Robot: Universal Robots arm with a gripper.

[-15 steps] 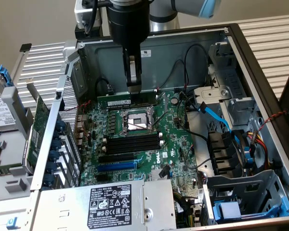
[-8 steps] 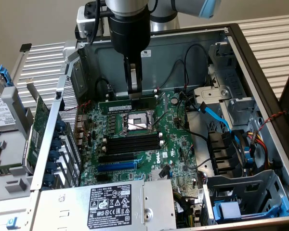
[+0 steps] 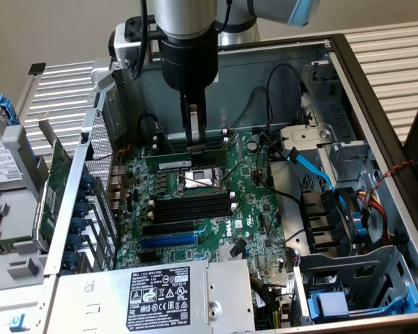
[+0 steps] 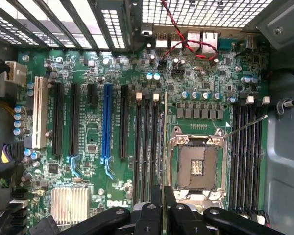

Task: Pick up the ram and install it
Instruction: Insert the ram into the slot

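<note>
Closed tight on the long, thin green circuit-board ram stick point(image 4: 165, 147): black gripper point(image 3: 194, 141) fingers point(image 4: 152, 215). Held edge-on above the green motherboard point(image 4: 127, 73), parallel to black white-clipped memory slots point(image 4: 147, 147), just beside the silver-framed processor socket point(image 4: 195, 166). Could not tell whether seated in a slot.

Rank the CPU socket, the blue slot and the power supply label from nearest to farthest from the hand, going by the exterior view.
1. CPU socket: mid-board, right beside the hand.
2. blue slot: further along the board, toward the exterior view's left.
3. power supply label: on the silver box at the case's near edge.
</note>
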